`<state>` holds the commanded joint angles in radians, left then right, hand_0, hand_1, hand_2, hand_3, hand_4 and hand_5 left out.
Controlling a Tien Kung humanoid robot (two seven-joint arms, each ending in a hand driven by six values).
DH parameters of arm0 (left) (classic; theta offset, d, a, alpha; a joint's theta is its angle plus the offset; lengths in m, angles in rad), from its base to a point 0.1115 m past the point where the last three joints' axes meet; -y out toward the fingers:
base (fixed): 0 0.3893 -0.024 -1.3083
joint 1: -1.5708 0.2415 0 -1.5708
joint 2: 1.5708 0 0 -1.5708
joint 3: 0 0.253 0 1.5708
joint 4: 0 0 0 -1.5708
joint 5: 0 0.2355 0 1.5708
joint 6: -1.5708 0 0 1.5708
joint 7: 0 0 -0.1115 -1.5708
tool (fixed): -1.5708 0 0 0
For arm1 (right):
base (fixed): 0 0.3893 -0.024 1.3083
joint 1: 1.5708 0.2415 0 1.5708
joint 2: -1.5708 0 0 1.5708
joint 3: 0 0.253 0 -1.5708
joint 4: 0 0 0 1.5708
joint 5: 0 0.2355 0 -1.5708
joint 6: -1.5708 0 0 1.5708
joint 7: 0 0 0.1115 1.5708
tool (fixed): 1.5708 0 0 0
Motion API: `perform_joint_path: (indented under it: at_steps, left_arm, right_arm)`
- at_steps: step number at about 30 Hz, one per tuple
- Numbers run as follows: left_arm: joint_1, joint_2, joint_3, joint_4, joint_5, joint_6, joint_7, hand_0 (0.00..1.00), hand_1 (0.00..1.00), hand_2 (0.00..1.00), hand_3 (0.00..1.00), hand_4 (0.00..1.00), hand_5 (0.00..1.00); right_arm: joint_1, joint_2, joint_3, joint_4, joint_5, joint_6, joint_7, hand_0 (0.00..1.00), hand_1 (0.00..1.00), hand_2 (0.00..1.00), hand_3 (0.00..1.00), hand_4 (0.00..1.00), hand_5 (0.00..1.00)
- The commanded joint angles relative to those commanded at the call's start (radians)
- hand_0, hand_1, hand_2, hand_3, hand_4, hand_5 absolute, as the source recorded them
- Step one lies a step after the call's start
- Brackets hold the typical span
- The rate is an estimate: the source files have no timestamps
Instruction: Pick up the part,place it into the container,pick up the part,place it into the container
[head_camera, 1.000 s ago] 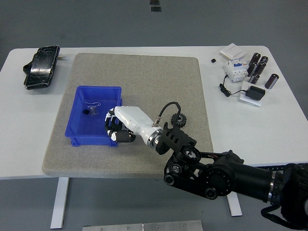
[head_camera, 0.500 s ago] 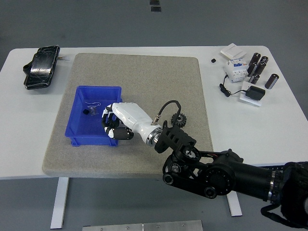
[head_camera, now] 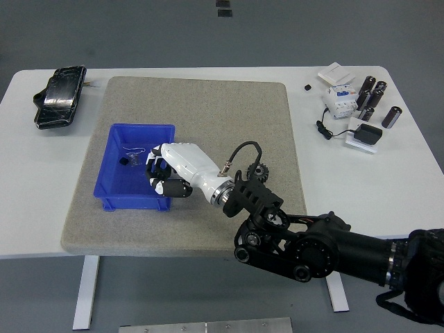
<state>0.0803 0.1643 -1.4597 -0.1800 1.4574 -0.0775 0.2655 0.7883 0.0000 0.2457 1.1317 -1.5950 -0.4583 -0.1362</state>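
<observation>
Right hand (head_camera: pixel 165 175) has moved over container (head_camera: pixel 119 198), gear (head_camera: pixel 258 171) behind.

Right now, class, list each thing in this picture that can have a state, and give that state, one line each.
right hand: over the blue bin, fingers curled; whether it holds a part cannot be told
blue bin: upright on the grey mat, open-topped, a small dark part inside
black gear: lying on the grey mat, outside the bin
black case: lying on the table's far left, closed
</observation>
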Motion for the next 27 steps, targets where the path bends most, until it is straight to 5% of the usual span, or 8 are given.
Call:
perform_joint_path:
  at_steps: [1, 2, 7, 8, 19, 25, 26, 27]
  left_arm:
    - [0.000, 0.000, 0.000, 0.000, 0.000, 0.000, 0.000, 0.676, 0.650, 0.627, 0.632, 0.711, 0.636]
    - [0.000, 0.000, 0.000, 0.000, 0.000, 0.000, 0.000, 0.676, 0.649, 0.627, 0.632, 0.709, 0.636]
    - [-0.001, 0.000, 0.000, 0.000, 0.003, 0.000, 0.001, 0.676, 0.649, 0.627, 0.632, 0.709, 0.636]
    - [-0.001, 0.000, 0.000, 0.000, 0.004, -0.001, 0.001, 0.676, 0.649, 0.627, 0.631, 0.708, 0.640]
    - [-0.004, -0.001, 0.000, 0.000, 0.009, -0.002, -0.001, 0.676, 0.649, 0.625, 0.629, 0.704, 0.641]
    - [-0.005, -0.002, -0.001, 0.000, 0.009, -0.002, -0.004, 0.676, 0.649, 0.625, 0.628, 0.706, 0.643]
    - [-0.005, -0.003, -0.001, 0.000, 0.008, -0.002, -0.005, 0.676, 0.649, 0.625, 0.628, 0.704, 0.642]
    - [-0.005, -0.004, 0.000, 0.000, 0.008, -0.002, -0.005, 0.676, 0.649, 0.625, 0.628, 0.704, 0.642]
  right_arm:
    - [0.001, 0.000, -0.001, -0.005, 0.011, 0.006, 0.007, 0.405, 0.398, 0.407, 0.421, 0.287, 0.002]
    - [0.002, 0.000, -0.002, -0.011, 0.024, 0.014, 0.016, 0.593, 0.644, 0.666, 0.662, 0.409, 0.079]
    - [0.002, 0.000, -0.003, -0.032, 0.077, 0.035, 0.051, 0.593, 0.644, 0.666, 0.662, 0.409, 0.079]
    - [0.000, 0.000, -0.003, -0.035, 0.085, 0.035, 0.057, 0.805, 0.849, 0.947, 0.998, 0.726, 0.440]
    - [-0.013, 0.000, 0.030, -0.040, 0.106, 0.010, 0.083, 0.864, 0.888, 0.997, 0.998, 0.801, 0.498]
    - [-0.024, 0.000, 0.123, -0.031, 0.041, -0.003, 0.054, 0.872, 0.885, 0.977, 0.998, 0.832, 0.523]
    - [-0.030, 0.000, 0.142, -0.034, 0.022, 0.008, 0.036, 0.765, 0.788, 0.837, 0.952, 0.792, 0.481]
    - [-0.037, 0.000, 0.161, -0.036, 0.001, 0.019, 0.019, 0.765, 0.788, 0.837, 0.952, 0.792, 0.481]
